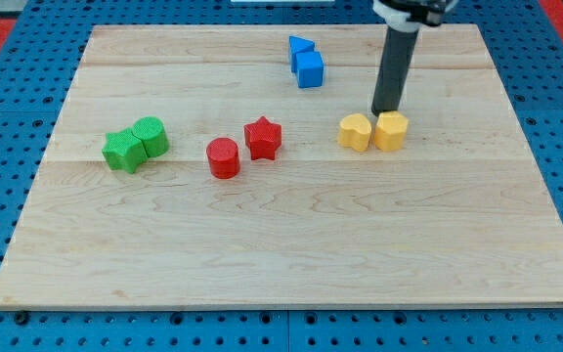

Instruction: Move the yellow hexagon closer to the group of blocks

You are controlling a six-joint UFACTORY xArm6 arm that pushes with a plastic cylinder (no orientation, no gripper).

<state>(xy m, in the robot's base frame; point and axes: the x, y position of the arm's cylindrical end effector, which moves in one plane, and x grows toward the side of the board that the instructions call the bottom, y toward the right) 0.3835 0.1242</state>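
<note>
right now my tip sits just behind the yellow hexagon, toward the board's far edge; there is no claw, only the bare rod. the hexagon touches the yellow heart right of the board's middle. the red star and red cylinder lie nearer the left edge.

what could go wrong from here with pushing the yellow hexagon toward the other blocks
1. My tip sits just above the yellow hexagon, at its top edge; a push from there would likely send it toward the view's bottom, not left.
2. The yellow heart touches the hexagon's left side, so a leftward push would probably shove both.
3. The red star and red cylinder lie further left and could get scattered.
</note>
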